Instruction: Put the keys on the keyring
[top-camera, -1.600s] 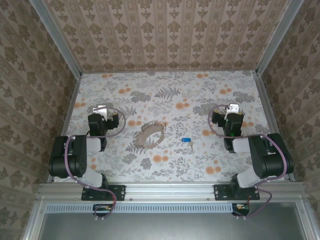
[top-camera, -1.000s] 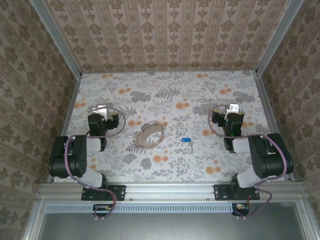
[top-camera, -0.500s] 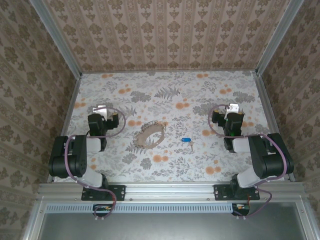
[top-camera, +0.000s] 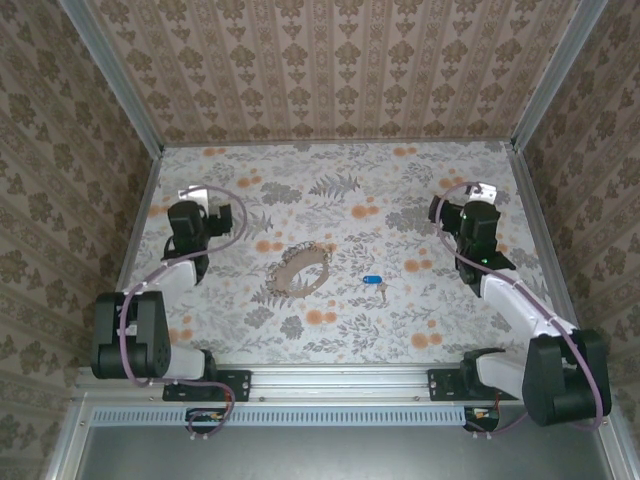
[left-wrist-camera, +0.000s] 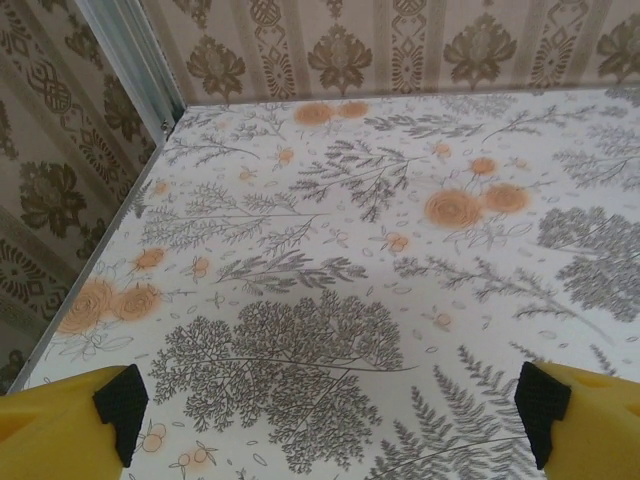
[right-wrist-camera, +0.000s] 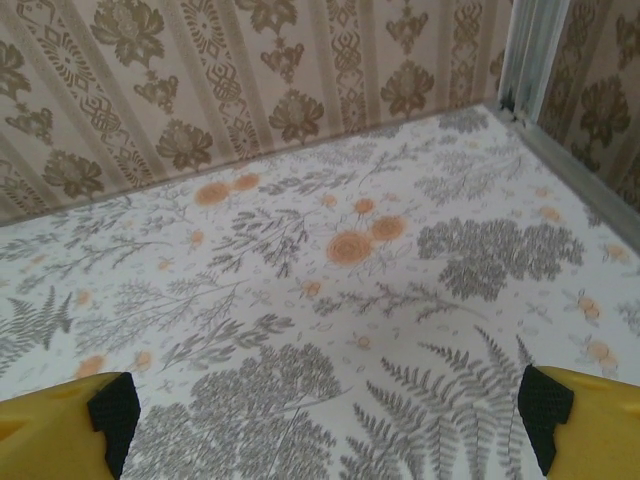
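The left claw (top-camera: 196, 198) stands wide open over the left part of the desk (top-camera: 340, 215), near the left wall. In the left wrist view its two yellow fingers (left-wrist-camera: 60, 425) sit at the two bottom corners, each with a black pad (left-wrist-camera: 122, 408) on the inner side. Between them there is only the flowered desk surface, so the left claw (left-wrist-camera: 332, 420) holds nothing and touches nothing.

The right claw (top-camera: 478, 196) is also wide open, over the right part of the desk, near the right wall. In the right wrist view its yellow fingers (right-wrist-camera: 590, 420) with black pads (right-wrist-camera: 545, 420) are far from each other in the same way. Only the flower pattern lies between them, and the right claw (right-wrist-camera: 330, 425) is empty too.

The keys (top-camera: 373, 281), with a small bright blue head, lie flat on the desk a little to the right of the middle. The keyring (top-camera: 281, 268), a thin brownish oval loop, lies near them on their left side, and a gap of bare desk separates the two. Both things are well apart from each claw, roughly between the two arms and closer to the near edge than the claws.
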